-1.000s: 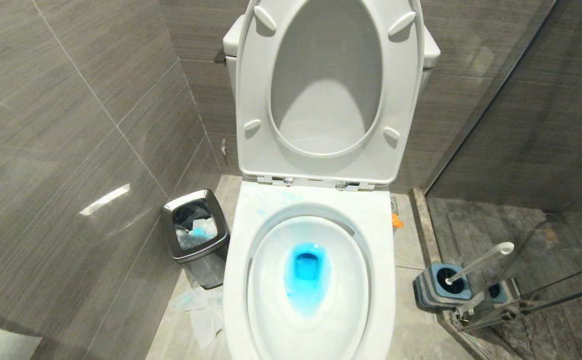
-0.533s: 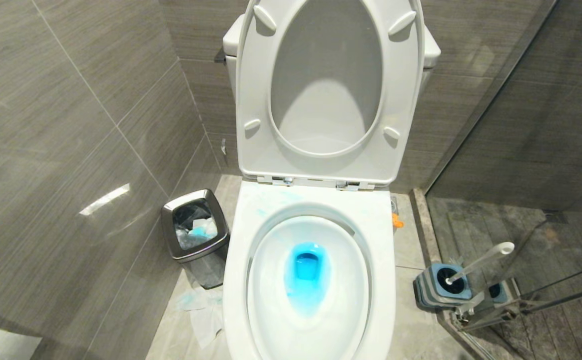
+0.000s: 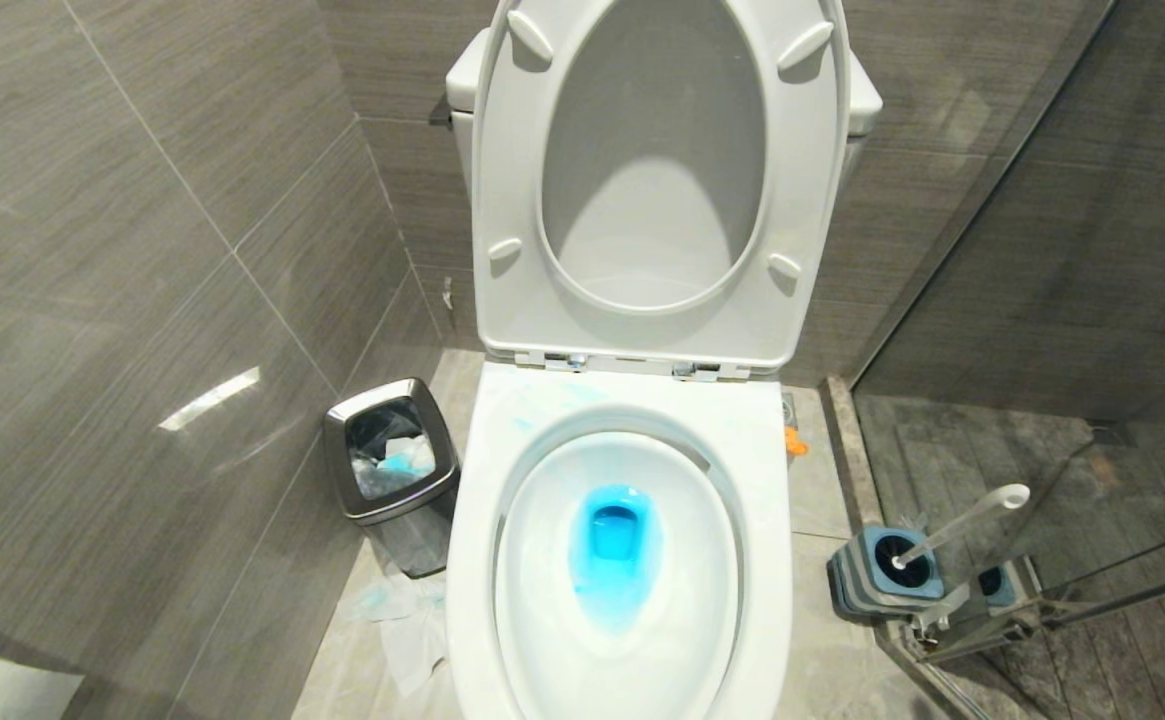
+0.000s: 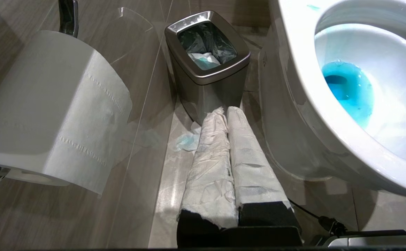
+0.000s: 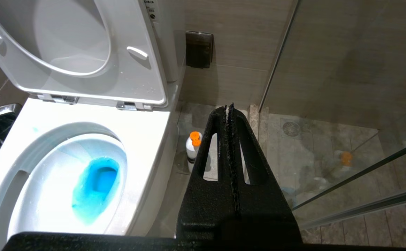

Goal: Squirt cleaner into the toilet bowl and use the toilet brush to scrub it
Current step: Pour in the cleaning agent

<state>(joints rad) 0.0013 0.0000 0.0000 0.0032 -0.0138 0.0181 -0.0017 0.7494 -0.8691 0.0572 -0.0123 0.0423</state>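
Head view: neither arm shows up here. One toilet bowl (image 3: 632, 560) with seat and lid flipped up, cleaner (image 3: 614, 550) already pooled bright blue in the water. One brush (image 3: 962, 522) leans in its holder (image 3: 877, 575) on the floor at the robot's right, just beside the glass (image 3: 1092, 300), which throws back a second ghost brush. One bin (image 3: 390, 470) on the other side, stained tissues (image 3: 397, 615) on the floor beside it.

Left wrist view: left claw (image 4: 225, 111) has both fingers wrapped in paper and pressed together, holding nothing, well above the floor and pointed at the bin (image 4: 208, 62). One paper roll (image 4: 56, 108) on the wall.

Right wrist view: right claw (image 5: 230, 108) is pinched together too, empty, aimed past the bowl (image 5: 84, 167) toward two orange-capped bottles (image 5: 193, 148) by the toilet base.

Risks, just guessing: the handle is thin and tilted, so a grab could slip or tip the holder. The reflection could fool the aim and send the claw into the glass. Both claws need opening first
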